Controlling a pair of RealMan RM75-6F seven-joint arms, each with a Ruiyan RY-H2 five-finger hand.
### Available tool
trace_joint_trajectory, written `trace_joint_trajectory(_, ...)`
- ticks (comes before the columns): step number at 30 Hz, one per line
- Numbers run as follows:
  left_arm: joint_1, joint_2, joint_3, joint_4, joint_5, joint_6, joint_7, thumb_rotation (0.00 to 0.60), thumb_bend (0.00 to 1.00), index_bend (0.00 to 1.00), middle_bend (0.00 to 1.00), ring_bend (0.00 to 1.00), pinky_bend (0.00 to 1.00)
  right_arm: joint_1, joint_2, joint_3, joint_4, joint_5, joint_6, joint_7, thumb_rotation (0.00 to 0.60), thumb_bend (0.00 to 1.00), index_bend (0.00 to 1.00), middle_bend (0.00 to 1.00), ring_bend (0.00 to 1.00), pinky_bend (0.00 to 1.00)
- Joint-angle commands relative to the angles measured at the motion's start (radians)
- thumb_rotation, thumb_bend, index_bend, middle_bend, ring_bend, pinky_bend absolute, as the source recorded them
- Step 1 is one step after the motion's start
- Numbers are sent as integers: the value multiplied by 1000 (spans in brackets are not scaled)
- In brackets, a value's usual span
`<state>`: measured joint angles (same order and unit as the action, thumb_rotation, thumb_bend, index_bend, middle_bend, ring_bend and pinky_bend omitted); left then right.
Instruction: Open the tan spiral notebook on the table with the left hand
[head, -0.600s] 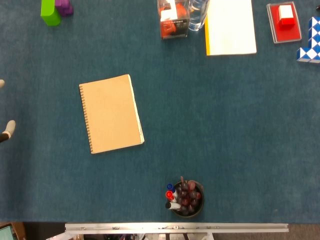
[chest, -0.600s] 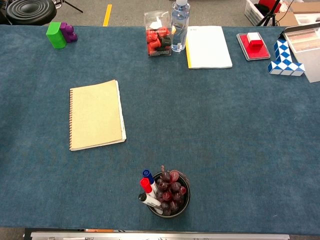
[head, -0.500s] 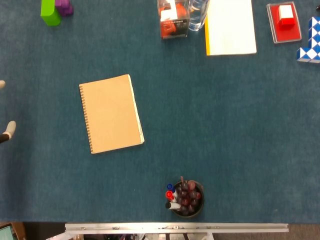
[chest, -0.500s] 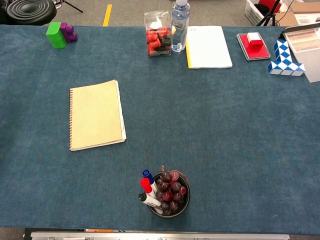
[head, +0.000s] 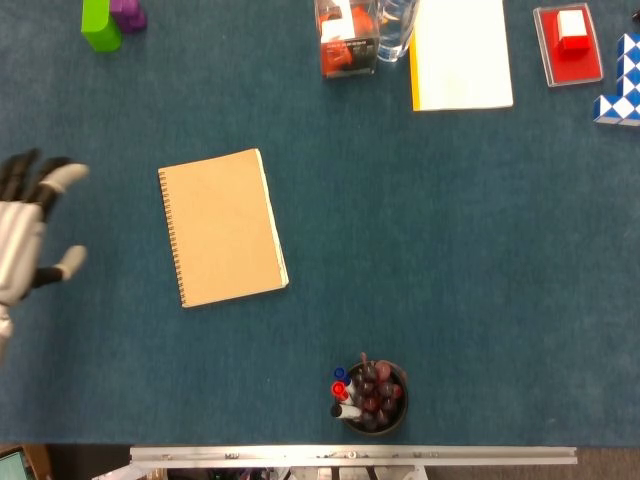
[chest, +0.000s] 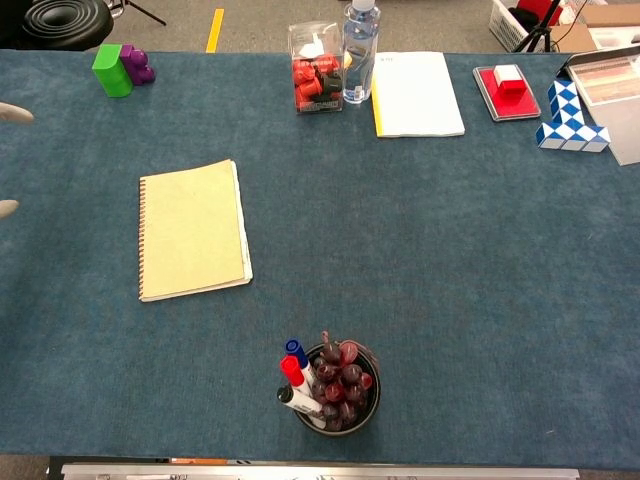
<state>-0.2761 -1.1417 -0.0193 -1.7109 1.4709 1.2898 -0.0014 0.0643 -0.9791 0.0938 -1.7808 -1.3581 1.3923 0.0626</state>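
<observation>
The tan spiral notebook (head: 222, 227) lies closed and flat on the blue table, its spiral along the left edge; the chest view shows the notebook (chest: 192, 230) too. My left hand (head: 28, 238) hovers at the far left edge of the head view, fingers spread, holding nothing, well left of the notebook and apart from it. In the chest view only its fingertips (chest: 12, 113) peek in at the left edge. My right hand shows in neither view.
A black cup of markers (head: 371, 395) stands near the front edge. At the back are a green and purple block (head: 104, 20), a clear box of red items (head: 345, 40), a water bottle (chest: 360, 40), a white pad (head: 460, 55), a red box (head: 568, 42) and a blue-white snake puzzle (head: 622, 80).
My left hand has come in from the left edge toward the notebook; before, only its fingertips showed. The notebook has not moved.
</observation>
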Motion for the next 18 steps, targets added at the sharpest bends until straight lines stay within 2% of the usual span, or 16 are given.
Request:
trace_joint_trajectory(1, -96, 30, 20, 31, 124, -101, -79, 600, 222, 167, 157, 21, 48, 1, 1, 0, -4, -3, 1, -1, 600, 278, 162, 248, 165, 214)
trace_joint_trajectory(6, -214, 14, 20, 83, 247, -191, -149, 600, 222, 177, 159, 20, 48, 1, 5, -2, -11, -3, 1, -7, 600, 277, 162, 248, 165, 214)
trace_joint_trajectory(10, -299, -12, 18, 123, 299, -261, -169, 600, 222, 185, 158, 20, 48, -1, 9, -1, -18, -3, 4, -8, 600, 277, 162, 248, 164, 214)
trace_joint_trajectory(14, -372, -38, 19, 154, 332, -332, -142, 600, 222, 196, 144, 19, 47, -3, 11, -4, -20, -1, 5, -11, 600, 278, 162, 248, 164, 214)
trace_joint_trajectory(18, -432, -68, 11, 174, 335, -404, -54, 600, 222, 205, 114, 18, 45, -2, 7, -6, -19, 3, 0, -14, 600, 277, 162, 248, 165, 214)
